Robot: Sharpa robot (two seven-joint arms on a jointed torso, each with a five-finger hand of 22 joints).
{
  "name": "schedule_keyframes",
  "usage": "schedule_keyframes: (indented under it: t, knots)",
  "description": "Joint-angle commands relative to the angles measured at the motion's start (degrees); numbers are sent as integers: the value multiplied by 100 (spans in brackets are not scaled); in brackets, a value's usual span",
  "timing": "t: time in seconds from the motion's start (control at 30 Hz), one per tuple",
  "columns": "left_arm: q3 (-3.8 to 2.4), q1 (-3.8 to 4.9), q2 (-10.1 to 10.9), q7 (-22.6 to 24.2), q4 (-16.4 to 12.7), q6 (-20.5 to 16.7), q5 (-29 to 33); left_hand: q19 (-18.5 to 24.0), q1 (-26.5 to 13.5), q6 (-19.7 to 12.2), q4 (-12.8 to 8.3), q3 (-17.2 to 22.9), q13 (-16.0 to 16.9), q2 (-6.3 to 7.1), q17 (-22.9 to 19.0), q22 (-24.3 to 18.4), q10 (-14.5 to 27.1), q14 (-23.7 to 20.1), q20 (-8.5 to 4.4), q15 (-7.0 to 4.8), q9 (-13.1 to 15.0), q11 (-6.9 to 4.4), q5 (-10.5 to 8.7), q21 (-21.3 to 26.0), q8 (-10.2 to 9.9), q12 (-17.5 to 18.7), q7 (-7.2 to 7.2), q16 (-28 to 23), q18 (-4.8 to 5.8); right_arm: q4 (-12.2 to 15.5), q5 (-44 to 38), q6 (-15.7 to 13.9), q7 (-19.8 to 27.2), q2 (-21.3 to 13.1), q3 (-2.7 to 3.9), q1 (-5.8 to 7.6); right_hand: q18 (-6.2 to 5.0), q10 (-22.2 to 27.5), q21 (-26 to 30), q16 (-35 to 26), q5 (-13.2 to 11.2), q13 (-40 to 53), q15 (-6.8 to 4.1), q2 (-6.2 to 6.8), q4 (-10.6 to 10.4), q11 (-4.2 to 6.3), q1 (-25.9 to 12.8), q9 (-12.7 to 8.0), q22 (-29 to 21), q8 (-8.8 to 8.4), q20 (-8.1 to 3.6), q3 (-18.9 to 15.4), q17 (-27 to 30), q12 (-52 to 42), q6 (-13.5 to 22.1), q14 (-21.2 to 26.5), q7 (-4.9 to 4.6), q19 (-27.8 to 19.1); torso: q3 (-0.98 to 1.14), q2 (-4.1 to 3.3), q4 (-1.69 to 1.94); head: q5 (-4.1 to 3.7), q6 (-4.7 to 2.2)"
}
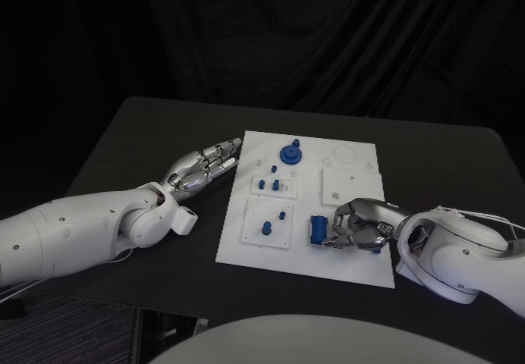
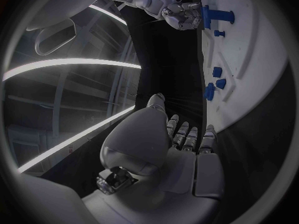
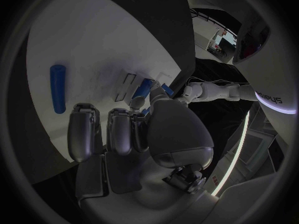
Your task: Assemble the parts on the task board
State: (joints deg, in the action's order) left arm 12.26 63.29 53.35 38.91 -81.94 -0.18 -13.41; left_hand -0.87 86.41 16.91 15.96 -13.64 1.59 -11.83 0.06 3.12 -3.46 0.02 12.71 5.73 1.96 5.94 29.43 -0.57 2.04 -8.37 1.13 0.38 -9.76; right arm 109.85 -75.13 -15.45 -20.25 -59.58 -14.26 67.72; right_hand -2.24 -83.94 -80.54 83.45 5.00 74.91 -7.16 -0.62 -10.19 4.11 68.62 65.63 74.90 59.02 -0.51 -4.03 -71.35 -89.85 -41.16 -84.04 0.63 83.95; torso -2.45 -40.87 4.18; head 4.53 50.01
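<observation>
The white task board (image 1: 352, 262) lies in the middle of the black table. On it stand a round blue part (image 1: 291, 153) at the far end and small blue pegs (image 1: 266, 184) (image 1: 266, 227) on raised white plates. A blue cylinder (image 1: 317, 229) (image 3: 57, 88) lies flat near the board's front. My right hand (image 1: 361, 224) (image 3: 124, 134) hovers over the board just right of that cylinder, fingers curled in with nothing in them. My left hand (image 1: 205, 167) (image 2: 184, 144) hovers over the table at the board's left edge, fingers straight and holding nothing.
A bare square white plate (image 1: 348, 184) and a ring outline (image 1: 346, 154) occupy the board's far right. In the left wrist view the board (image 2: 249, 55) curves past my fingertips, with blue pegs (image 2: 217, 72) on it and my right hand (image 2: 168, 9) beyond.
</observation>
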Motion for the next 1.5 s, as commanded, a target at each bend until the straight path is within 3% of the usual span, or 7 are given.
schedule_keyframes:
  t: [0.03,0.53,0.93,1.03,1.23,1.3,1.5]
  knots:
    - [-4,-10,-10,249,-9,77,-8,-5,70,-12,-33,13,-4,-1,-6,0,4,-2,28,50,8,1,19,-20,2,-27,39,-38,-57,-37,-191,-33,-132,29,0,-26,-15,-606,-3,2,29,1509,-35,-2,37,29,57,11,1194,30,-48,13,3,-15,-59,-294,-1,264,3,-1,2,-2,-1]
    - [-4,-13,-9,238,-15,81,-8,-5,75,-14,-36,17,-4,-3,-6,0,4,-2,28,52,7,7,21,-20,2,-27,37,-38,-58,-154,-238,4,-196,147,1,-70,-14,-606,-7,3,61,1509,-43,-120,55,37,156,29,1195,63,-56,52,2,-15,-92,-295,9,265,1,-2,0,5,-1]
    - [-4,-14,-7,232,-15,86,-8,-5,80,-9,-40,21,-3,-7,-6,-1,4,-2,28,53,8,11,25,-20,2,-28,38,-38,-58,-151,-240,11,-186,162,2,-76,-16,-606,4,-5,54,1509,-45,-102,90,37,218,-32,1192,-17,-59,30,20,-15,34,-291,5,261,2,0,0,-1,-1]
    - [-4,-15,-10,234,-11,90,-8,-5,80,-9,-40,21,-3,-7,-6,-1,4,-2,28,53,8,11,25,-20,2,-28,38,-38,-58,-107,-240,-101,-107,121,2,-77,-15,-606,3,-3,-175,1509,-41,-46,-57,30,38,-79,1192,-70,-57,-109,13,-15,94,-291,2,261,1,0,0,6,-1]
    - [-4,-17,-1,236,-10,90,-8,-6,84,-8,-43,24,-4,-8,-6,0,5,-2,28,53,8,13,27,-21,3,-27,41,-38,-58,77,-240,-452,169,-90,7,-73,-9,-606,-20,16,-211,1509,-46,112,-415,39,-338,-199,1200,-211,-64,-300,-36,-15,179,-301,6,270,2,0,0,22,-1]
    - [-4,-17,5,237,-14,83,-8,-6,87,-2,-45,26,-3,-10,-6,1,3,-2,27,53,9,13,29,-21,4,-31,43,-38,-58,170,-240,-567,244,-207,9,-59,-2,-606,-48,45,-221,1509,-52,393,-645,39,-446,-333,1210,-359,-71,-225,-106,-15,155,-313,6,279,3,4,1,19,-1]
    - [-4,-18,21,242,-25,56,-8,-6,87,-2,-45,26,-3,-10,-6,1,3,-2,27,53,9,13,29,-21,4,-31,43,-38,-58,442,-240,-766,262,-603,12,131,1,-606,-58,58,-222,1509,-23,559,-656,-2,-757,-723,1212,-818,-61,4,-131,-15,125,-312,-51,279,3,4,2,14,-1]
